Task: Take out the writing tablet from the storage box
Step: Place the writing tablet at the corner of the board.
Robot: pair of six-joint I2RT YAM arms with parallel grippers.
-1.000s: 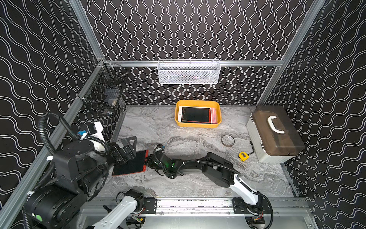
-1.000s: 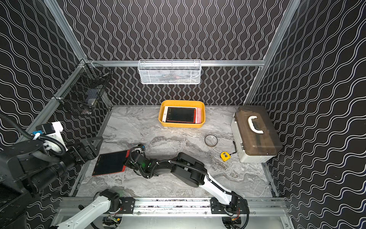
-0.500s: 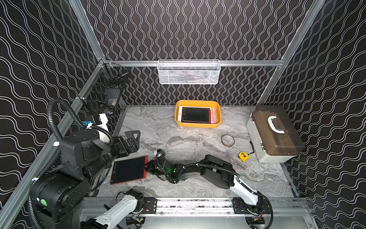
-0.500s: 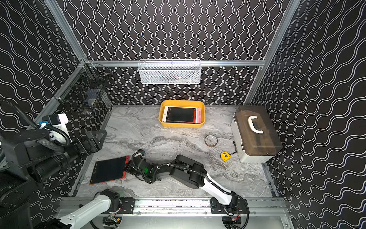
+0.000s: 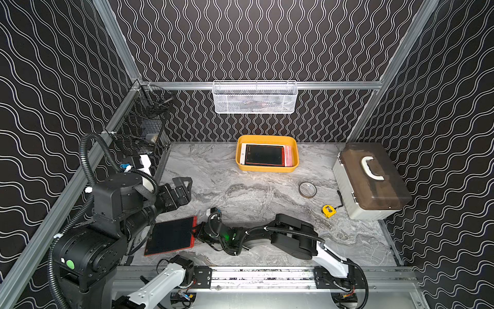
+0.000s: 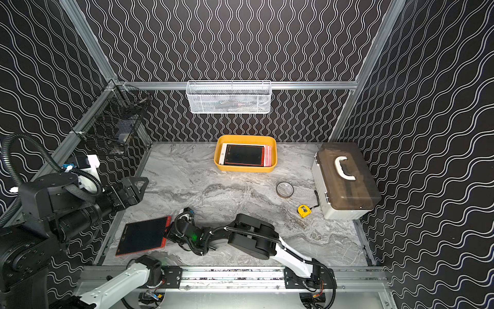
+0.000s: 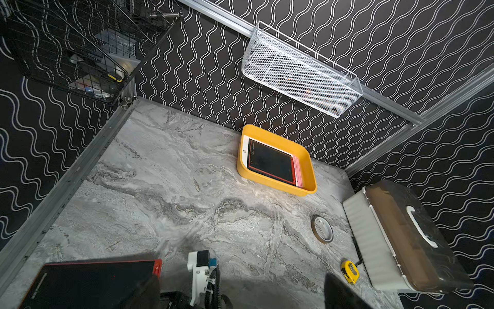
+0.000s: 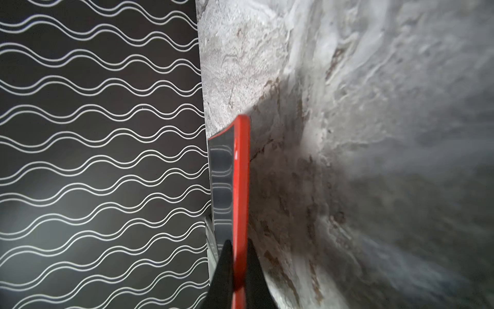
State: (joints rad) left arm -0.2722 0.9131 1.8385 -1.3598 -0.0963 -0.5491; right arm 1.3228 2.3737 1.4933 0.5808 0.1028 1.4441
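By the front left corner of the bench (image 5: 240,192), the right gripper (image 5: 195,230) is pinching the writing tablet (image 5: 169,236), well apart from the storage box (image 5: 267,169); the left gripper (image 5: 187,190) is gaping wide.

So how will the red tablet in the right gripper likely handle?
The red tablet looks stiff: pinched at one edge by the right gripper, its rim shows no bend in the right wrist view. Thin and flat, so probably light, though an edge grip may let it pivot. The glossy screen mirrors the wall pattern, so likely slippery.
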